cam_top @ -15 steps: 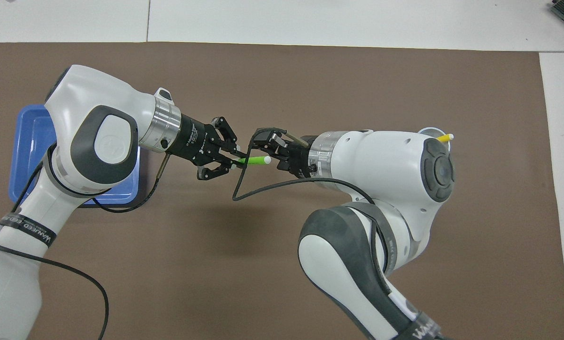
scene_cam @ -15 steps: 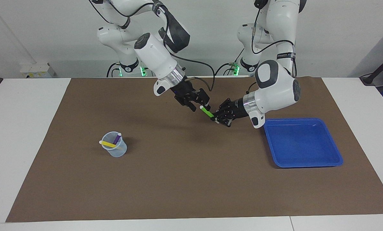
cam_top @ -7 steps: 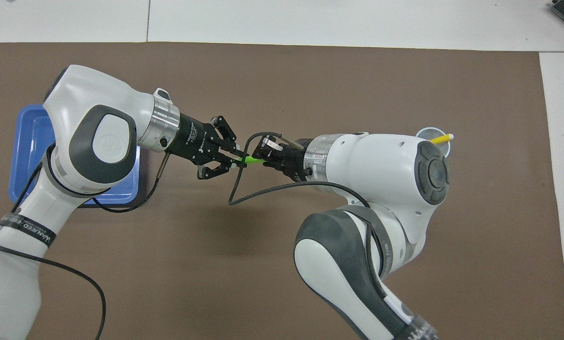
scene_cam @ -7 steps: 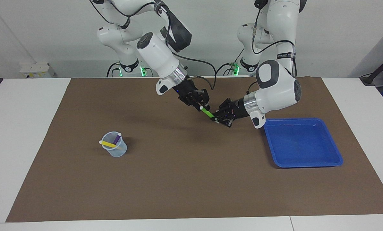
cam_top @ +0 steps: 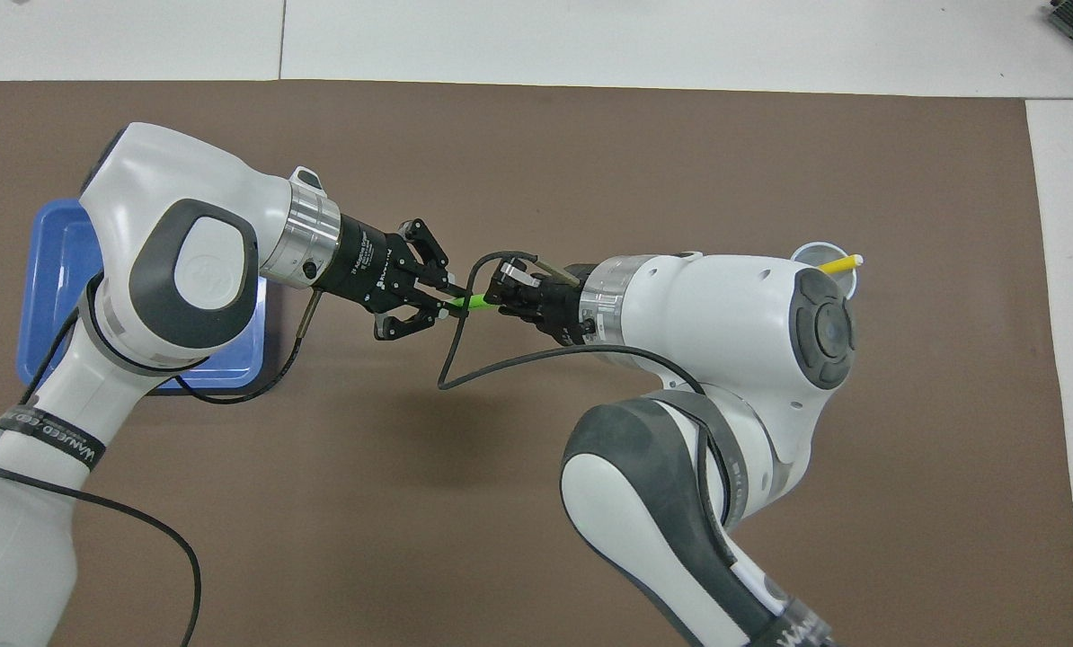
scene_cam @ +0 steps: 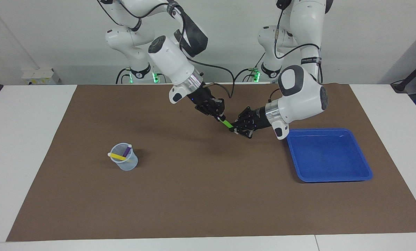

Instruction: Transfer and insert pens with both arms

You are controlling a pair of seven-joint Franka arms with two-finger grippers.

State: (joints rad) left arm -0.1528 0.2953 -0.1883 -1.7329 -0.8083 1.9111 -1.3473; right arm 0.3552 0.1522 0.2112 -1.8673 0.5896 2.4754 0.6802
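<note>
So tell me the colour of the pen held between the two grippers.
Bright green pen; facing view.

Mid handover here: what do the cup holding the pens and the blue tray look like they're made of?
The cup looks like thin clear plastic: the yellow pen and purple pen show through its faintly bluish wall. The tray looks like moulded rigid plastic, glossy blue, with rounded corners, a raised rim and light glints on its floor. Neither can be confirmed by sight alone.
</note>
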